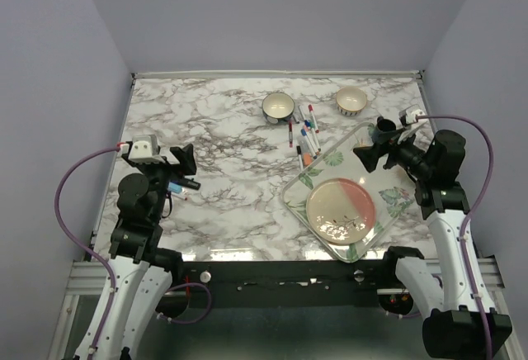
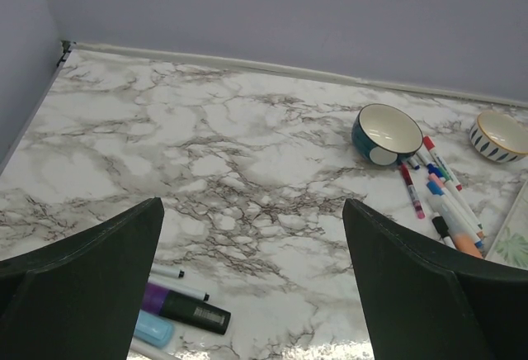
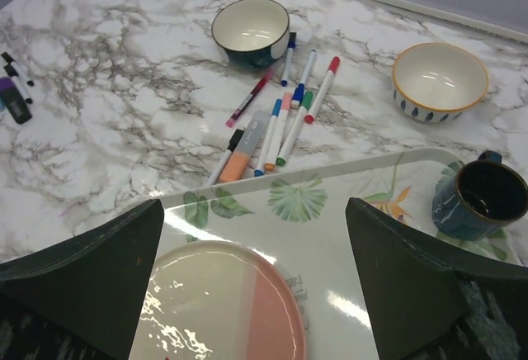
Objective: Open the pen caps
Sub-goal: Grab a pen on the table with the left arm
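Observation:
Several capped marker pens [image 1: 305, 139] lie in a loose bunch mid-table, between the teal bowl and the tray. In the right wrist view their pen caps show as red [image 3: 333, 64], blue [image 3: 275, 107] and green [image 3: 307, 97]. A second small group lies by my left gripper [image 1: 188, 170]: a purple and black marker [image 2: 183, 309], a light blue piece [image 2: 153, 327] and thin white pens [image 2: 169, 272]. My left gripper [image 2: 252, 236] hangs open above bare marble. My right gripper [image 3: 253, 220] hangs open over the tray with nothing between its fingers.
A teal bowl [image 1: 278, 107] and a yellow bowl [image 1: 351, 100] stand at the back. A leaf-printed tray [image 1: 294, 188] at the right carries a pink and cream plate [image 1: 340, 210] and a dark blue mug [image 3: 478, 199]. Grey walls enclose the table on three sides.

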Controlling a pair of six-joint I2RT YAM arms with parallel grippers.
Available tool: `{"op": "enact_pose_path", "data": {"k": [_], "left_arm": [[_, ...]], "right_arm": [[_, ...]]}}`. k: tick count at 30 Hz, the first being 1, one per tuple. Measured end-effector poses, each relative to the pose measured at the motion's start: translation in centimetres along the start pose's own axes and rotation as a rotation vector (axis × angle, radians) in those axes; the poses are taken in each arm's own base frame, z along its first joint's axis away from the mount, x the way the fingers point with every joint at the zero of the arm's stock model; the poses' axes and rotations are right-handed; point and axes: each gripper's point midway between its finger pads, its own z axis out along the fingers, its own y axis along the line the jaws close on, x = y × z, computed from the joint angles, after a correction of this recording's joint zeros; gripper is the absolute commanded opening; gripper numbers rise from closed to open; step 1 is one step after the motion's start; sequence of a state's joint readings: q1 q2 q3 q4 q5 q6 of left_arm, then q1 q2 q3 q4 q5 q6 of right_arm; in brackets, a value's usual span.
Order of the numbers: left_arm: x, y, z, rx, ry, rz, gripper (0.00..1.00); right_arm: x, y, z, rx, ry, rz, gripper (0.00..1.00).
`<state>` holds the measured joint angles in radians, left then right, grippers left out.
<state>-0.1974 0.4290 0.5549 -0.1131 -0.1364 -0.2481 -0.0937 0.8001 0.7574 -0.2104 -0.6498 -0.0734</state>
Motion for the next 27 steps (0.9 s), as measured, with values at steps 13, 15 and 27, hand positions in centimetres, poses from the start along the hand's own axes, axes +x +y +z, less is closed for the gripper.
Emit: {"op": "enact_pose_path", "data": {"k": [13,15,27], "left_arm": [[4.5,-0.7,1.4,-0.029,0.195,-0.195,0.99],[5.9,-0.6,1.5,-0.063,0.265,-0.240,0.99],[8.2,2.2,1.4,-0.342,0.401,-0.366,0.99]], "right_arm": [[1.1,3.8,-0.5,-0.257,0.003,-0.163,1.00],[1.5,3.9,-0.4,-0.271,0.021,-0.150,1.00],[2.3,3.7,-0.1,-0.284,0.080,-0.114,1.00]]}}
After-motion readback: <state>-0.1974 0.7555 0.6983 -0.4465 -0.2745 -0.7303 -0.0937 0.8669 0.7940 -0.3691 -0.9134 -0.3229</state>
